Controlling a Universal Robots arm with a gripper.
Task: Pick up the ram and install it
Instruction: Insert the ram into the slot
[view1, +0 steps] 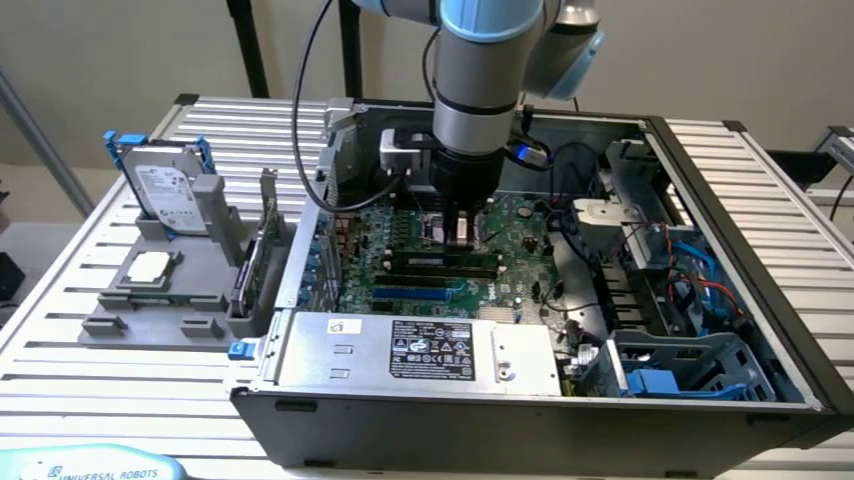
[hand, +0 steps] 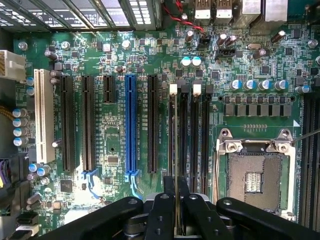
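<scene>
In the wrist view the ram (hand: 175, 150) shows edge-on as a thin dark strip running away from my gripper (hand: 176, 202). The black fingers (hand: 161, 212) are shut on its middle. The strip lies along one of the long black memory slots (hand: 183, 135), in line with the white latch (hand: 173, 90) at that slot's far end. Whether it touches the slot I cannot tell. In the exterior view my gripper (view1: 461, 222) points straight down over the middle of the green motherboard (view1: 521, 225) inside the open computer case (view1: 694, 150).
A bare processor socket (hand: 252, 175) sits beside the memory slots, and a blue slot (hand: 131, 125) and a white slot (hand: 44, 122) lie on the other side. A silver power supply (view1: 427, 350) fills the case front. A hard drive (view1: 167, 195) stands in a grey holder (view1: 147, 300) at the exterior view's left.
</scene>
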